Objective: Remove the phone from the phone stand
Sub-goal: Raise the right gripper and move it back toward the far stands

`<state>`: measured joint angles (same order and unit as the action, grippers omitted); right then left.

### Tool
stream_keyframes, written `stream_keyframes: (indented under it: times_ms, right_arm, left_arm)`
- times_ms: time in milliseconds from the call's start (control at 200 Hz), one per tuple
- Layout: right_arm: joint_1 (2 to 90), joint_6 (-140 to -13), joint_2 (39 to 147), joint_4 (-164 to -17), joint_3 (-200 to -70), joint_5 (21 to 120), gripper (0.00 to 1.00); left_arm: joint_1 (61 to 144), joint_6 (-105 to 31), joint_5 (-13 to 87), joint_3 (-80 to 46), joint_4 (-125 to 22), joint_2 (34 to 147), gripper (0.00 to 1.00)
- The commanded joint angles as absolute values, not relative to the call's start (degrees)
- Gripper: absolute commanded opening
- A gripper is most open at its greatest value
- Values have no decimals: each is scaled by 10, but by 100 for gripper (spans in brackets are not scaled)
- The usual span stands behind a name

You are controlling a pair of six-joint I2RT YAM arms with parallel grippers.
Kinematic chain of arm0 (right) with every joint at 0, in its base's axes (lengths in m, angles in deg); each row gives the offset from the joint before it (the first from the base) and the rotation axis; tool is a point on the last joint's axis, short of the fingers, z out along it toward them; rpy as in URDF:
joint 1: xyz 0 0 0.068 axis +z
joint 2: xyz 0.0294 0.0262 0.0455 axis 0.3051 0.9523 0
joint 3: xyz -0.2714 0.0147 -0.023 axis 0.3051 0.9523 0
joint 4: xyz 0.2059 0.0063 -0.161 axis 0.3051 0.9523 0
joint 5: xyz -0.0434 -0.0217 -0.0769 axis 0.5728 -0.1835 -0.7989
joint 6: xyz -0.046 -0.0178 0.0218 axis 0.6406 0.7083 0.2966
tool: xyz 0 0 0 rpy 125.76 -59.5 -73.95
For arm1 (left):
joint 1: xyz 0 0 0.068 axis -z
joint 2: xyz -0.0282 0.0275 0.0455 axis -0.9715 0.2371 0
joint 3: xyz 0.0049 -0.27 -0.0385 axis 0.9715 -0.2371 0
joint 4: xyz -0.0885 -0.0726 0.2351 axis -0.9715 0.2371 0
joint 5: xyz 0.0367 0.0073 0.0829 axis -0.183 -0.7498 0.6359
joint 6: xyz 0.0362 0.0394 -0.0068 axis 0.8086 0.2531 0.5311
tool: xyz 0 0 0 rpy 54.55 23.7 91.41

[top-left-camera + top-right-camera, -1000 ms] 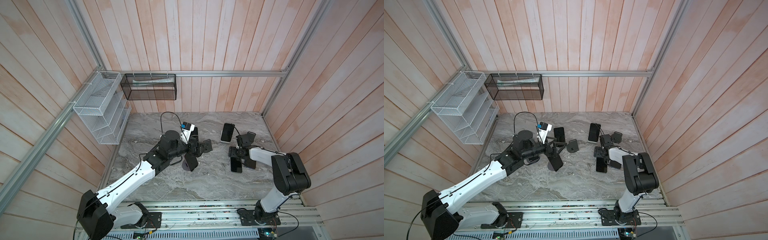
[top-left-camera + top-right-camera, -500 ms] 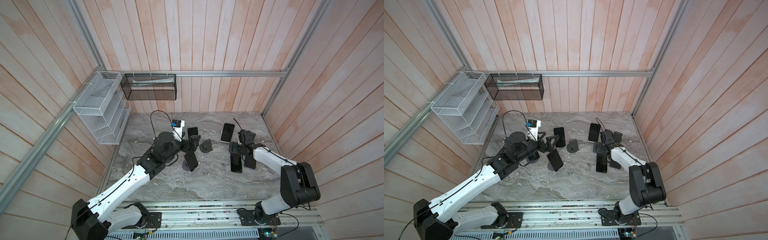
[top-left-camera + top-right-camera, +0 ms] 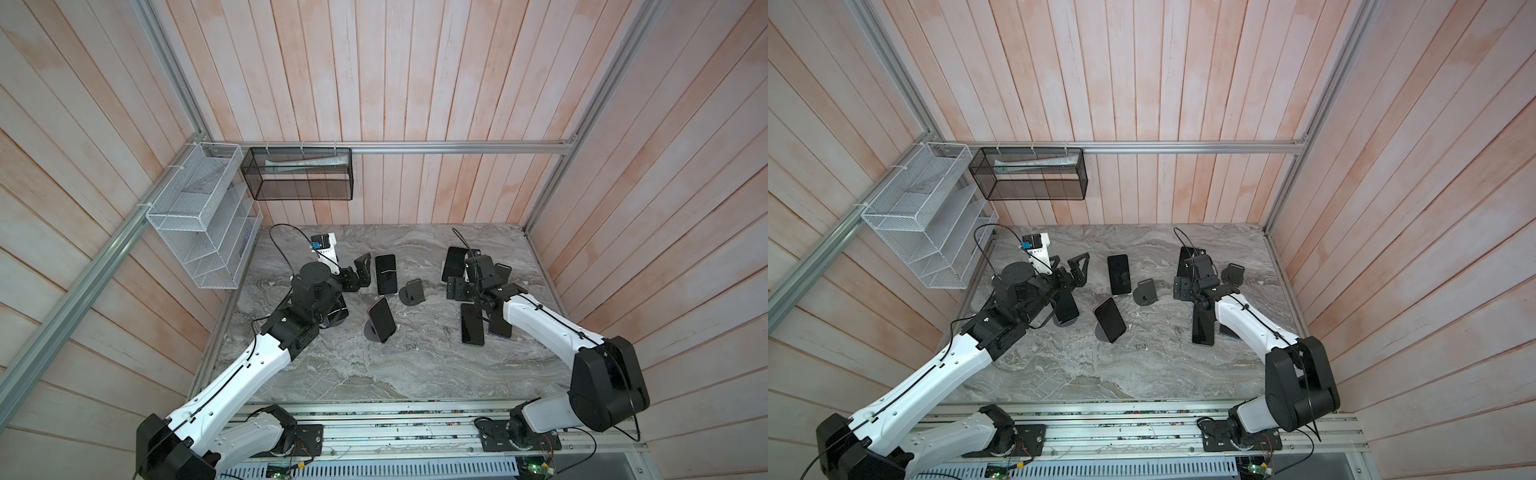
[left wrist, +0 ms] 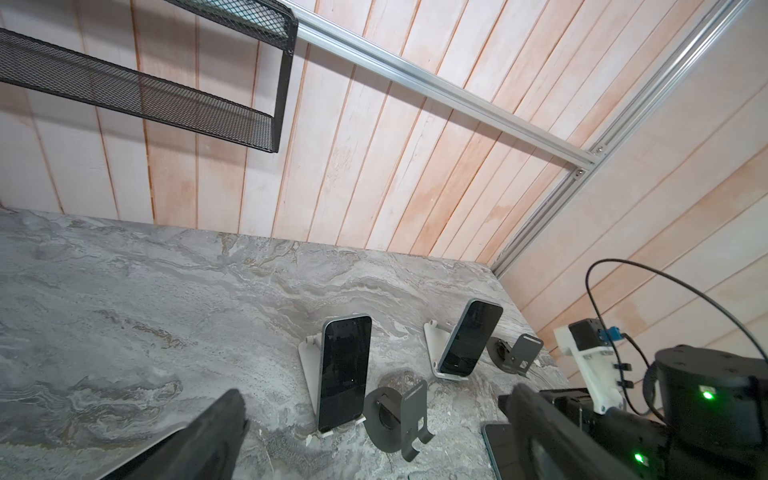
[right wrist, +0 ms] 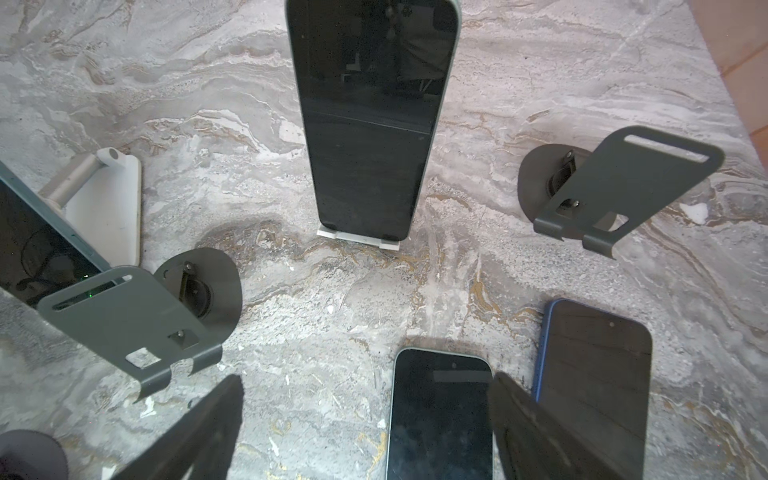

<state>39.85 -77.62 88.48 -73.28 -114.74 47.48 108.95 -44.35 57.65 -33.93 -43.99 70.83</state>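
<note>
Dark phones lean on white stands: one (image 3: 385, 274) (image 4: 345, 370) just ahead of my left gripper (image 3: 362, 268) (image 4: 374, 415), another (image 3: 453, 262) (image 5: 370, 116) just beyond my right gripper (image 3: 456, 286) (image 5: 365, 415). A pink-edged phone (image 3: 382, 318) rests on a round stand nearer the front. Both grippers are open and hold nothing. In the right wrist view a flat phone (image 5: 440, 415) lies on the table below the right jaws, which stand apart over it without touching it.
Two empty dark stands (image 3: 411, 293) (image 3: 503, 272) stand between and beside the phones. A second flat phone (image 5: 594, 365) with a blue edge lies by the first. Another phone (image 3: 1065, 309) sits under the left arm. Wire racks (image 3: 199, 216) (image 3: 299, 174) hang on the back-left walls.
The left arm has drawn back to the left, away from the middle stands. The right gripper is still over the flat phones.
</note>
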Motion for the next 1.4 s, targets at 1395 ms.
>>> stream_keyframes:
  times_ms: [1395]
  right_arm:
    - [384, -823, 922, -819, -1237, 382, 83]
  left_arm:
    - [1069, -425, 310, -303, -435, 768, 100]
